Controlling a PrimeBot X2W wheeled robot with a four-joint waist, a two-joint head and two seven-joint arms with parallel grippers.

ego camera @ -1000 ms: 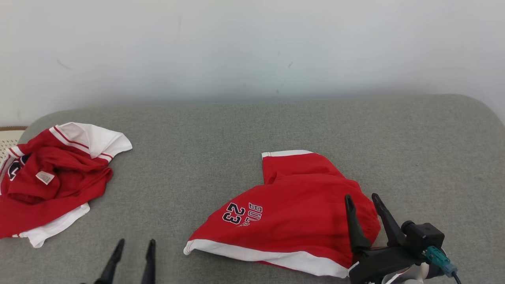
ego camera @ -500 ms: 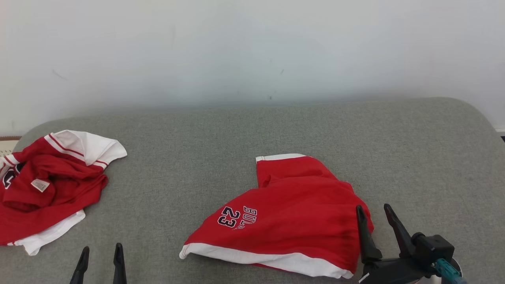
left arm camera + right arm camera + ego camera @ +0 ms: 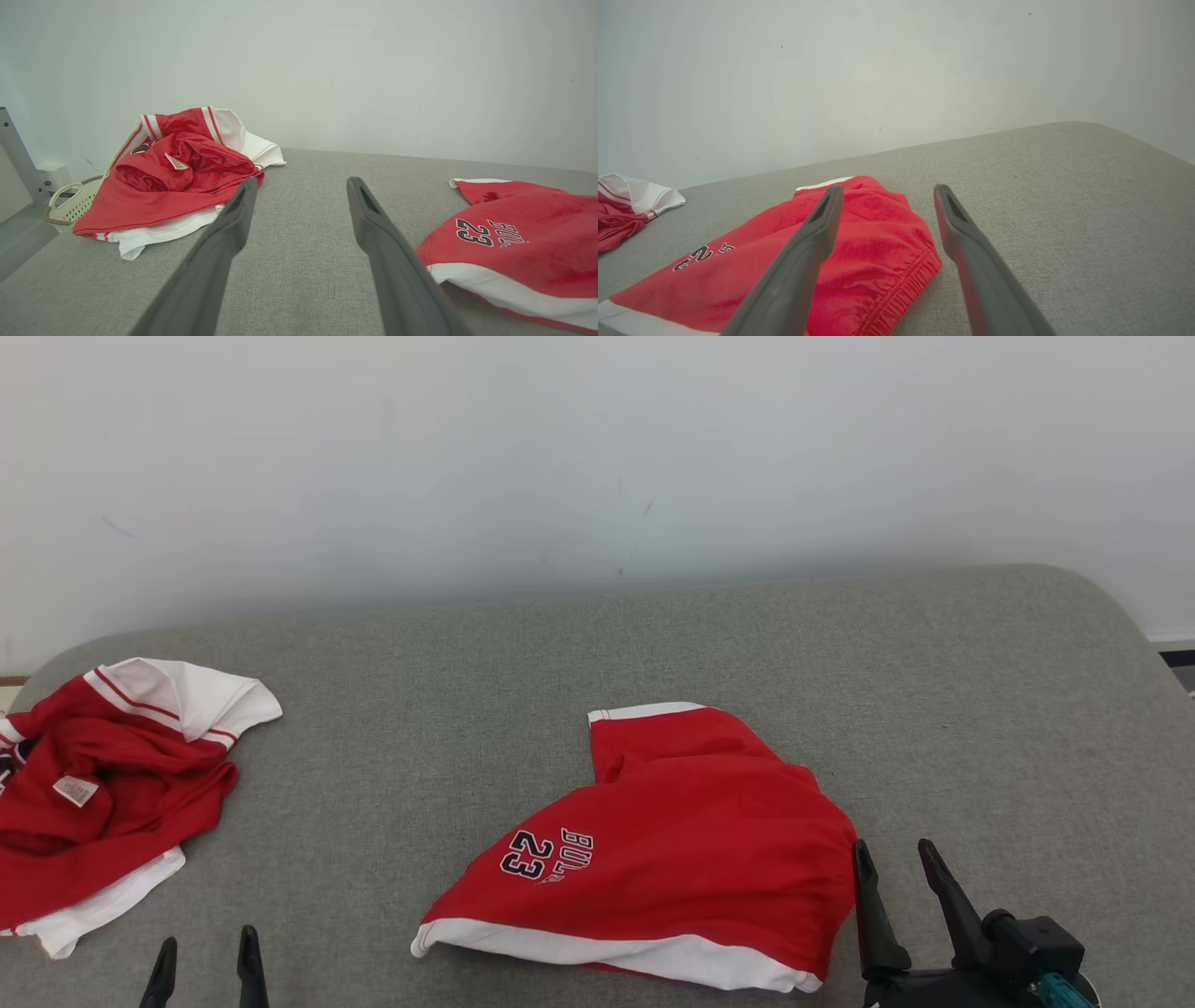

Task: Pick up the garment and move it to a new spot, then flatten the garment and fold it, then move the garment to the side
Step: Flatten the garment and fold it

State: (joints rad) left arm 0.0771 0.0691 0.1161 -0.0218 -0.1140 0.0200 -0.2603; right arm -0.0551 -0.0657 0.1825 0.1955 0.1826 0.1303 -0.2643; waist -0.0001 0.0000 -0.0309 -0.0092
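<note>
Shows red "23" shorts (image 3: 672,859) lying folded on a grey table top, just beside the right gripper (image 3: 892,845), fingers spread, empty. Shows the left gripper (image 3: 207,938) also spread, empty, near a crumpled red-and-white jersey (image 3: 103,784).

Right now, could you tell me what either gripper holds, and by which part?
Nothing is held; the left gripper and right gripper are open and empty.
</note>
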